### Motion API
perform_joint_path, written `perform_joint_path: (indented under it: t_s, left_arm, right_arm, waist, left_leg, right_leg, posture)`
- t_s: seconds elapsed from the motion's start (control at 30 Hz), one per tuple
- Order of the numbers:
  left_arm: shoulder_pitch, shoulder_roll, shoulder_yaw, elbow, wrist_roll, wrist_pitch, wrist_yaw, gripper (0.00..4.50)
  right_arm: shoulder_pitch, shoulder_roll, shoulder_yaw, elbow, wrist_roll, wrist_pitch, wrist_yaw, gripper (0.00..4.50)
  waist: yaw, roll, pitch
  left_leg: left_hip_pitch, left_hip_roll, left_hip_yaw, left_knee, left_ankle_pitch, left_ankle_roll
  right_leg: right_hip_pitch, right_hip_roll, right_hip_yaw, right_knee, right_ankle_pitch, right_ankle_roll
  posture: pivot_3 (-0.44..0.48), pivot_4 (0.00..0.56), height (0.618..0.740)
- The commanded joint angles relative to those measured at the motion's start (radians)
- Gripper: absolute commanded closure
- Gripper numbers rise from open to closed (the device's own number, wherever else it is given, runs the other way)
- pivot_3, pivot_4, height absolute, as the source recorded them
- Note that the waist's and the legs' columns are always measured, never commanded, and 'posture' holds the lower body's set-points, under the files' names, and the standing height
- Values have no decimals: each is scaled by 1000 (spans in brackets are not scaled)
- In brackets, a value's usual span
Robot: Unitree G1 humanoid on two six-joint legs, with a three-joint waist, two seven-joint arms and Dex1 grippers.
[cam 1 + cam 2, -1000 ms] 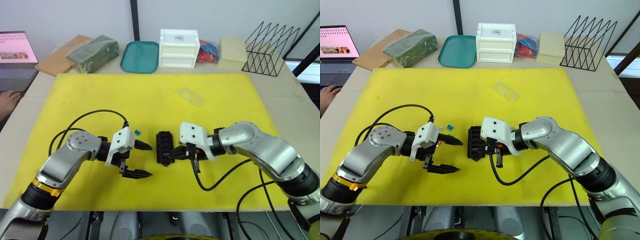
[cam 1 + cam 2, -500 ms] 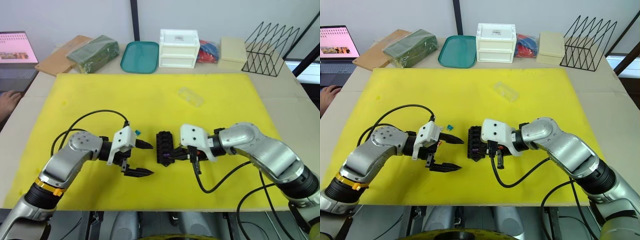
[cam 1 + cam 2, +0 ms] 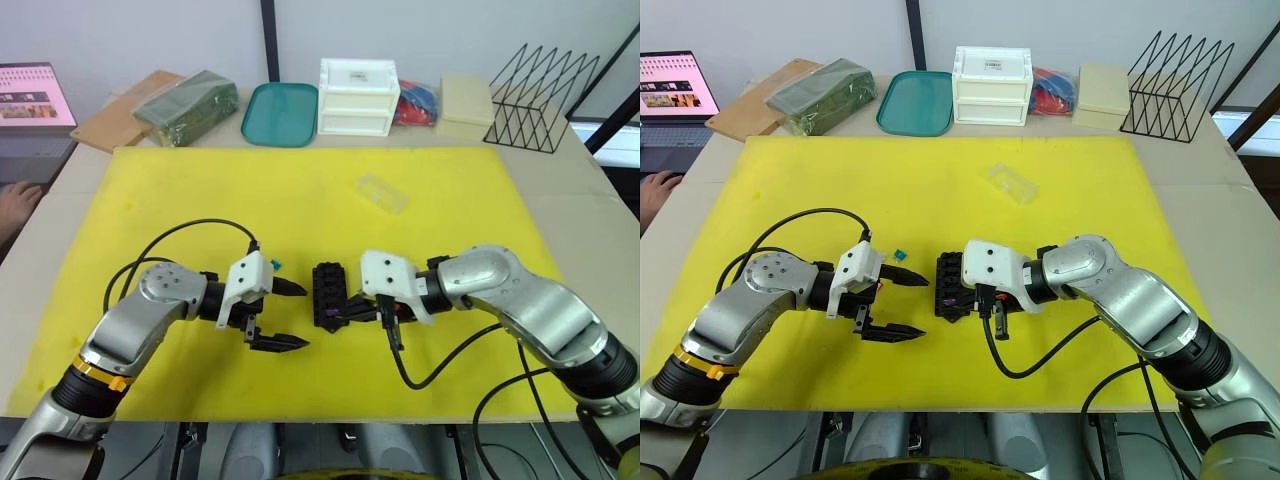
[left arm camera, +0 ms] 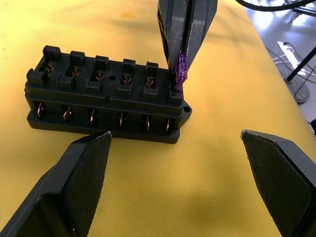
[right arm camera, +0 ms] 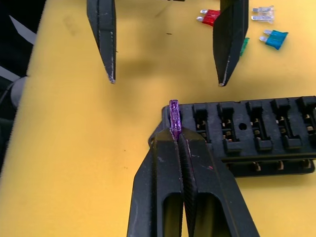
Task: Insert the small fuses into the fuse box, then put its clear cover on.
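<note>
Yellow mat (image 3: 420, 190): black fuse box (image 4: 106, 94); right jaws pinch purple fuse (image 5: 174, 118); left jaws wide.

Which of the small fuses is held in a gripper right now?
The purple fuse, pinched in the right gripper at the end slot of the fuse box. The red, clear, blue ones lie loose.

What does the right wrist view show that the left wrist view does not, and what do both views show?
Right wrist view alone: loose fuses on the yellow mat, a red fuse, a clear fuse and a teal fuse, beyond the open left pincer.

Both wrist views: a side wall of the fuse box with metal terminals.

Both: the black fuse box and the purple fuse, pinched by the right pincer at the box's end slot.
</note>
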Motion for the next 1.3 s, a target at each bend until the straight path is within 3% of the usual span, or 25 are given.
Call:
perform_joint_path:
  t_s: [0.03,1.27,1.3]
  left_arm:
    - [-4,-2,13,-19,-2,-7,2,17]
    - [-11,-6,9,-23,-4,2,8,17]
    - [-10,-7,8,-23,-3,1,8,4]
  right_arm:
    - [-2,5,-18,-14,-9,-11,0,4500]
    - [15,-2,15,-31,-79,-59,39,4500]
    - [15,-2,14,-32,-80,-59,41,4266]
  waist:
    - [0,0,0]
    - [0,0,0]
    - [0,0,0]
  left_leg:
    - [0,0,0,0,0,0]
    - [0,0,0,1,0,0]
    - [0,0,0,1,0,0]
  right_leg:
    - [0,0,0,0,0,0]
    - [0,0,0,1,0,0]
    - [0,0,0,1,0,0]
  posture:
    - [0,150,740]
    - [0,150,740]
    - [0,150,740]
